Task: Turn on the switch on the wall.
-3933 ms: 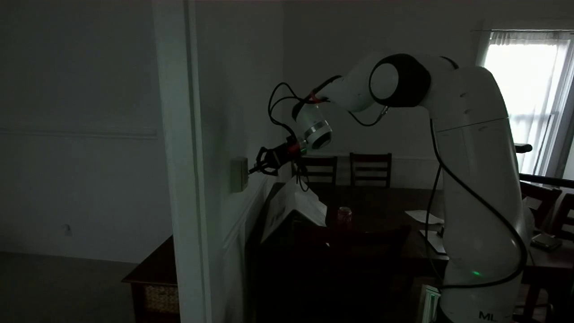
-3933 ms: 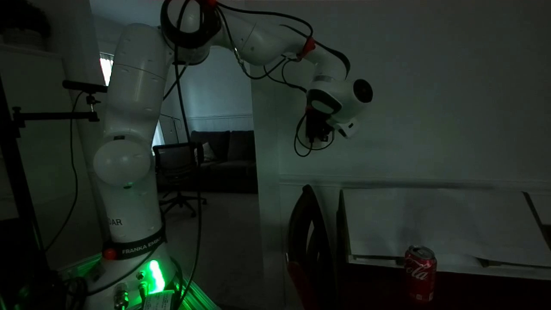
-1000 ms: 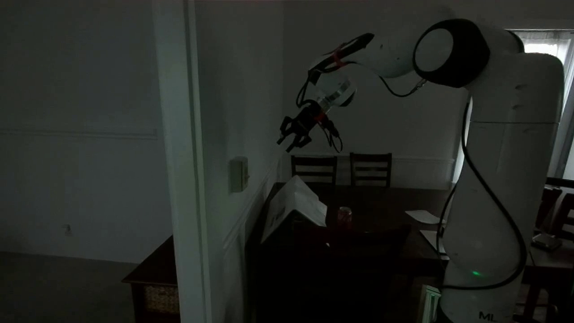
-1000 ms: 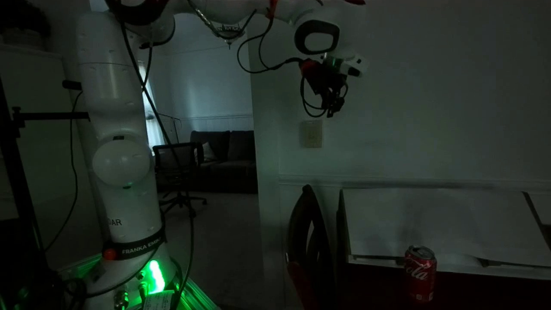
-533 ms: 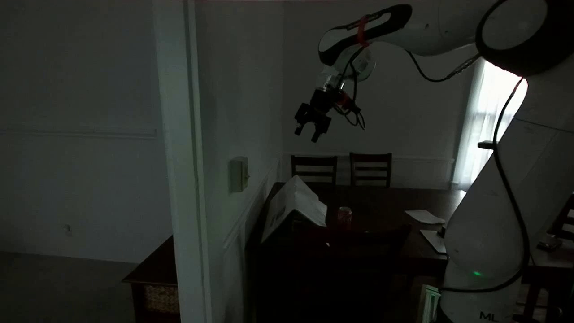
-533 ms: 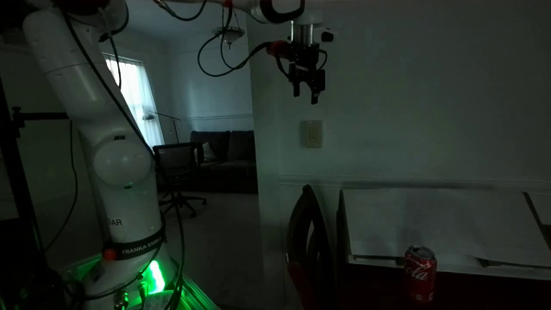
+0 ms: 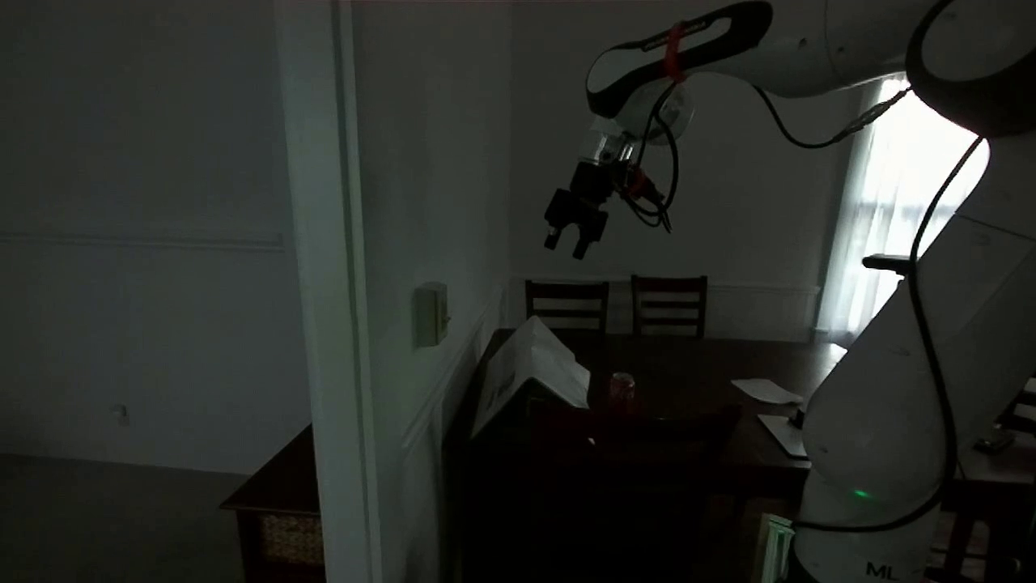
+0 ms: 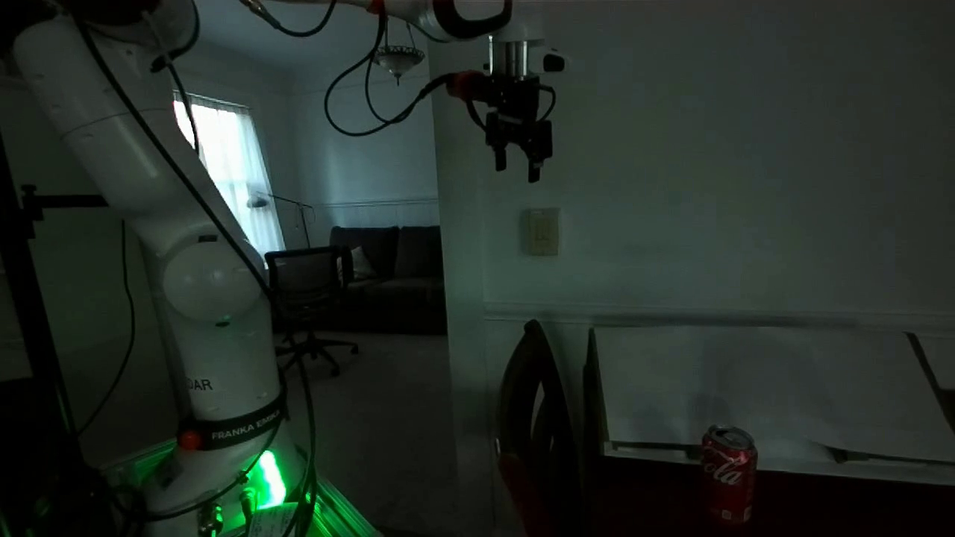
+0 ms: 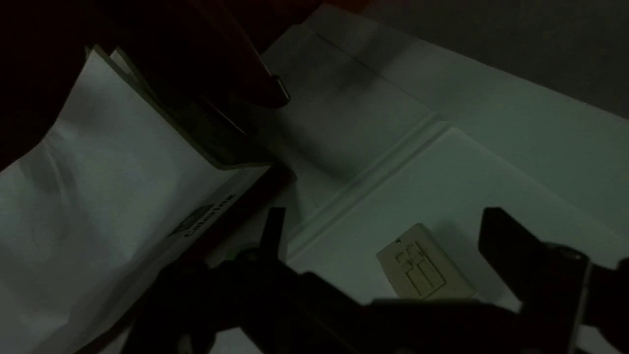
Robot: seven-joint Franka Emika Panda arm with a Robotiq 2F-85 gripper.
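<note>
The switch (image 8: 544,232) is a pale rectangular plate mounted on the white wall (image 8: 716,186). In an exterior view it appears side-on as a box (image 7: 431,316) jutting from the wall. My gripper (image 7: 566,245) hangs above the table, away from the wall, pointing downward with its jaws spread and nothing in them. Against the wall in an exterior view, the gripper (image 8: 517,171) appears higher than the plate. From the wrist, the switch plate (image 9: 417,265) shows beyond the gap between the dark fingers, its lower part hidden by the gripper body. The room is dim.
Below the gripper, a dark table (image 7: 688,364) carries a folded white box (image 7: 534,364) and a red can (image 8: 728,473). A chair (image 8: 537,403) stands by the wall under the switch. Behind the table are two chairs (image 7: 566,306).
Several seconds ago the fingertips were at the switch. Since then the gripper has backed off and risen, its jaws have opened and it has tipped downward. During the last half second it drifted slightly farther back.
</note>
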